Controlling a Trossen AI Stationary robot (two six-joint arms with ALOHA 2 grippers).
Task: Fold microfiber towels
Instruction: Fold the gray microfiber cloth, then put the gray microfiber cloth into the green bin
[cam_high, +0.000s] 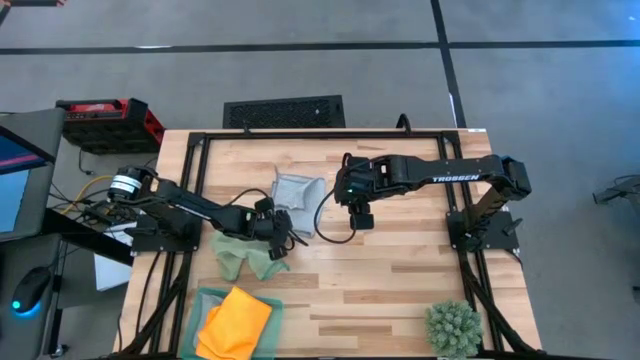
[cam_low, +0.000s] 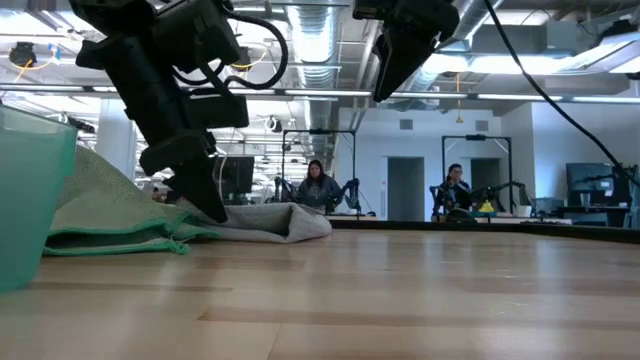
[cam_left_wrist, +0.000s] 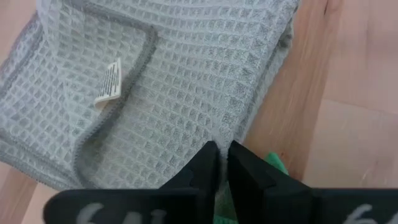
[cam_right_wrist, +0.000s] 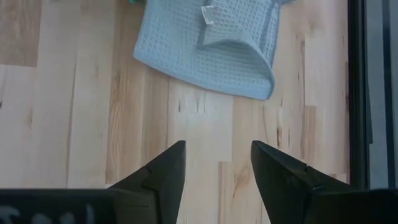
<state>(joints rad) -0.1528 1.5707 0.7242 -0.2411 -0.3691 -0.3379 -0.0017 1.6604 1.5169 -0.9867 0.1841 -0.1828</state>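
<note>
Pale butcher-block boards (cam_high: 400, 270) fill a workbench framed in black rails, with grey floor around it and an open office with two seated people (cam_low: 318, 188) visible across the table at bench level. At far left of the overhead view, a red toolbox (cam_high: 108, 122) sits off the bench beside a monitor. At the bench's near-left corner, a bright orange towel (cam_high: 236, 322) lies piled on a translucent green tray (cam_high: 204, 300). Just above it a light green towel (cam_high: 243, 255) lies crumpled on the wood. The left gripper (cam_high: 288, 237) reaches low across that cloth to the near edge of a pale grey-blue towel (cam_high: 297, 194), folded into a small rectangle at mid-table; in the left wrist view its fingers (cam_left_wrist: 205, 163) stand almost together with only a thin slit between them, tips at the waffle-weave hem, and whether fabric is pinched there cannot be made out. To the right, the right gripper (cam_high: 361, 217) hangs above bare wood just beside the folded towel, fingers (cam_right_wrist: 163, 169) spread apart and holding nothing. At the near-right corner stands a small spiky green plant (cam_high: 453, 328).
</note>
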